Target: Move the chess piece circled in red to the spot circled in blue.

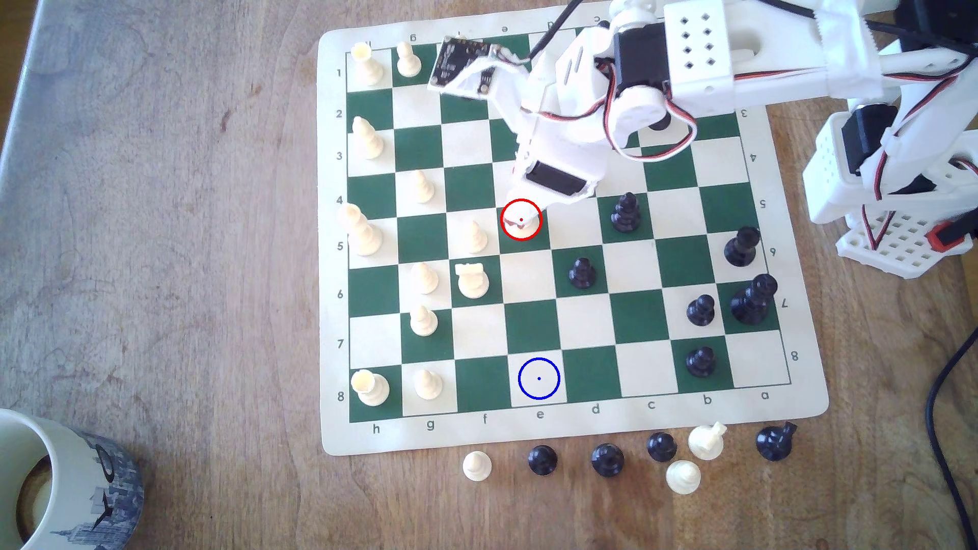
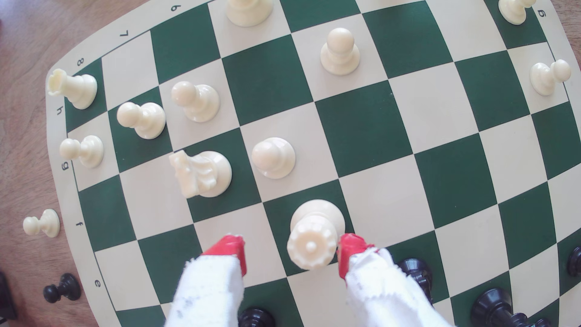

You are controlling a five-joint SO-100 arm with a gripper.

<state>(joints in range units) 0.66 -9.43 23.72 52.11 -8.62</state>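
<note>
The chess piece circled in red point(image 1: 522, 224) is cream-white and stands on a green square in row 5, mostly hidden under the arm in the exterior view. In the wrist view its crown-like top point(image 2: 310, 246) and wide round base show between my red-tipped fingers point(image 2: 351, 248). My gripper point(image 2: 290, 251) point(image 1: 521, 209) is open and straddles the piece: one fingertip sits right beside the crown, the other stands a clear gap away. The spot circled in blue point(image 1: 539, 378) is a cream square in row 8, column e, nearer the board's front edge.
A cream pawn point(image 1: 476, 238) and cream knight point(image 1: 471, 280) stand on the exterior view's left of the circled piece, a black pawn point(image 1: 582, 272) on its right. Captured pieces point(image 1: 607, 459) line the table in front of the board. A mug point(image 1: 58, 476) sits at the lower left.
</note>
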